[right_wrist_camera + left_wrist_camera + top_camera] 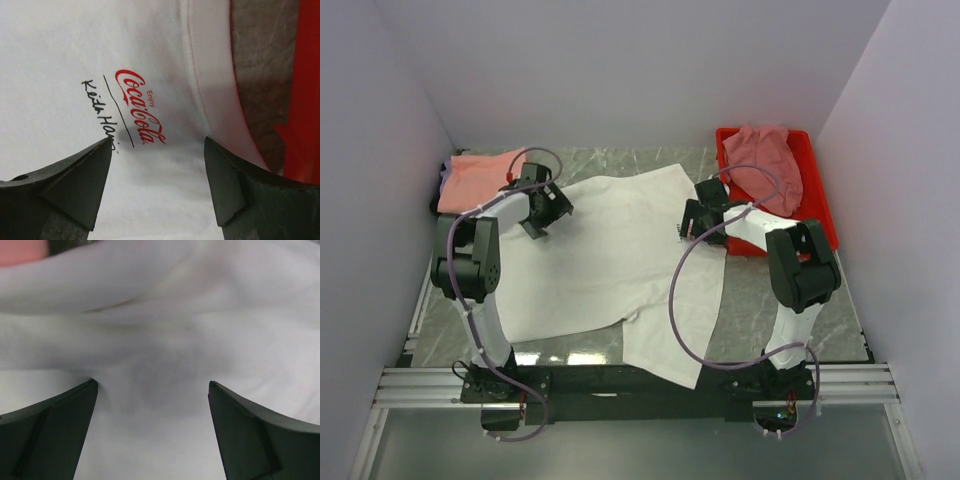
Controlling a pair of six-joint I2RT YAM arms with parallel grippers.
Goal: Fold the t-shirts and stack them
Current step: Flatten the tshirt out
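A white t-shirt point(610, 255) lies spread across the table's middle. My left gripper point(548, 212) is open just above its left part; the left wrist view shows only white cloth point(160, 340) between the fingers. My right gripper point(692, 222) is open over the shirt's right edge, above the small red logo point(140, 107) and a hem point(200, 75). A folded salmon-orange t-shirt point(480, 178) lies at the back left, on a lavender one that barely shows. A dusty-pink t-shirt point(765, 160) is crumpled in the red tray point(820, 195).
The red tray stands at the back right, close beside my right arm, and shows at the right wrist view's edge point(305, 100). Grey marbled table point(760, 310) shows at the front right. White walls enclose the left, back and right.
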